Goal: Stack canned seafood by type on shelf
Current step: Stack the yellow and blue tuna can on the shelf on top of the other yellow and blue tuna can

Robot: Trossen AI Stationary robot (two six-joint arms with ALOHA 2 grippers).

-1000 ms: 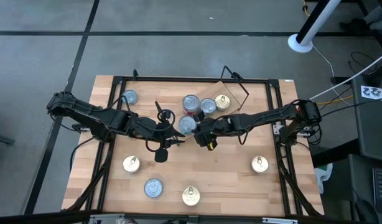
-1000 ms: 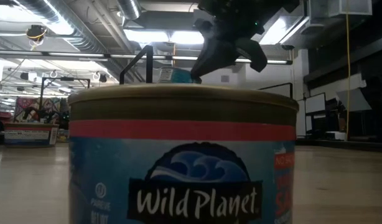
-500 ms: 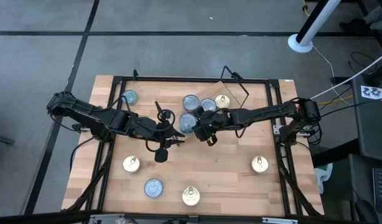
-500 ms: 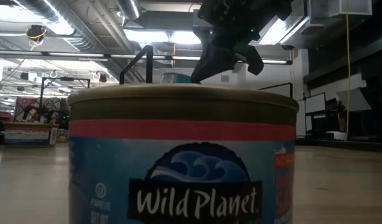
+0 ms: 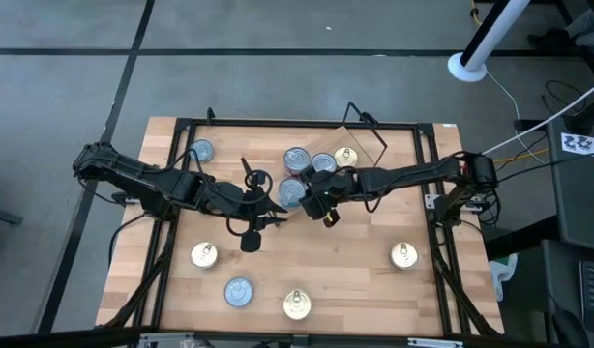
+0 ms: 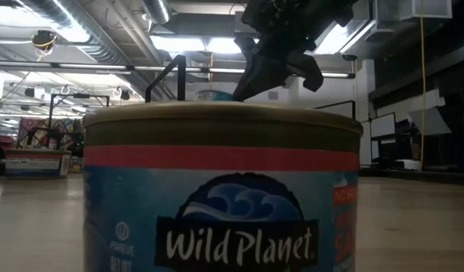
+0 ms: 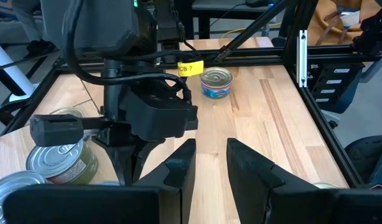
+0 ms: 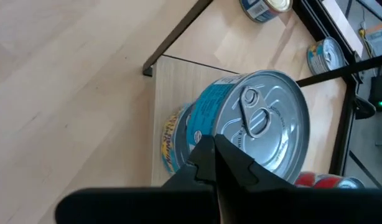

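Note:
On the shelf (image 5: pixel 363 143) stand several tins of canned seafood, among them a blue-labelled tin with a silvery pull-ring top (image 8: pixel 259 124) (image 5: pixel 291 191), which sits on another tin. My right gripper (image 8: pixel 211 152) (image 5: pixel 307 197) is shut, with its tips at that tin's side. My left gripper (image 7: pixel 209 158) (image 5: pixel 278 211) hangs open just to the left of it, with nothing between its fingers. More tins lie on the table: blue ones (image 5: pixel 201 151) (image 5: pixel 238 291) and gold ones (image 5: pixel 203 254) (image 5: pixel 296 304) (image 5: pixel 403 255). My right gripper has its shut fingertips (image 8: pixel 206 146) against the blue tin's side wall (image 8: pixel 206 118), below the top rim. It comes slanting down from the table's right side. The tin stands upright on the tin beneath it. Whether the tips press it, I cannot tell.
A large blue tin (image 6: pixel 221 189) stands right before the low camera and hides most of the table. The shelf's black wire leg (image 8: pixel 172 37) and the table's black frame rails (image 5: pixel 181 130) run close by. Bare wood lies between the near tins.
My right gripper, shut throughout, has swung a little toward the table's far edge and closer to the blue-labelled tin on the shelf, and is still moving. My left gripper has kept still.

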